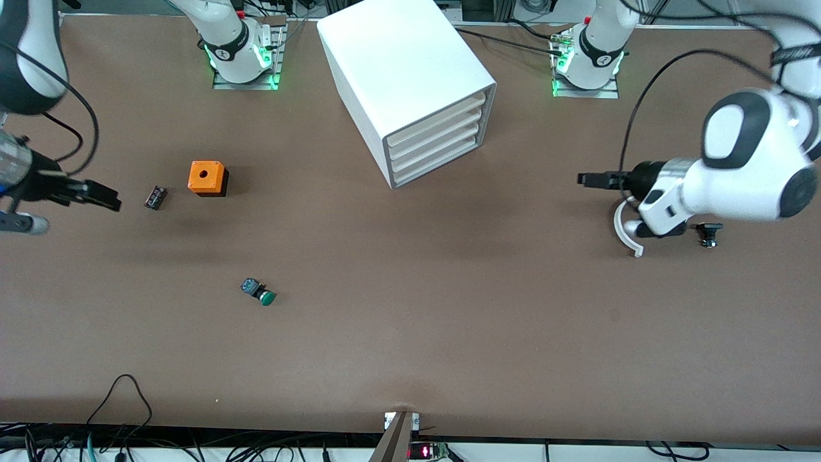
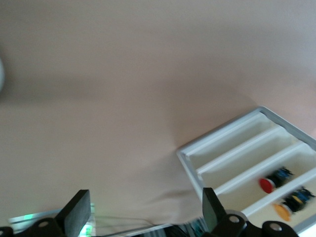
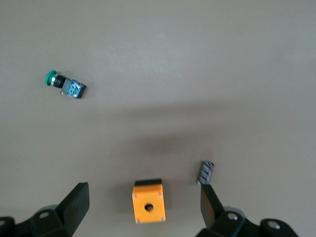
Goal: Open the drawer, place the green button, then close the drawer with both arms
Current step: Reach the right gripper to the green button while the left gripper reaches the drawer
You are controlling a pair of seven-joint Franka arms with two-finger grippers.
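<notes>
The button [image 1: 258, 291] is lying on its side well out on the desk [image 1: 449, 333], toward the right arm's end and nearer the front edge than the orange cube [image 1: 207, 178]. It is looking light and hard (the round cap likely slippery), so the squarer black-blue body is the better hold. The drawer [image 1: 437, 164] is sitting closed, lowest in the cabinet [image 1: 397, 70] near the desk's robot-side edge. Left end effector [image 1: 585, 179] and right end effector [image 1: 102, 196] are both hovering, fingers apart and empty.

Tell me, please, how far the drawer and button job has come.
Nothing looks done: the lowest drawer of the white cabinet is shut, and the green button lies on the table. Left gripper and right gripper hang open, holding nothing. Opening, placing and closing all remain.
</notes>
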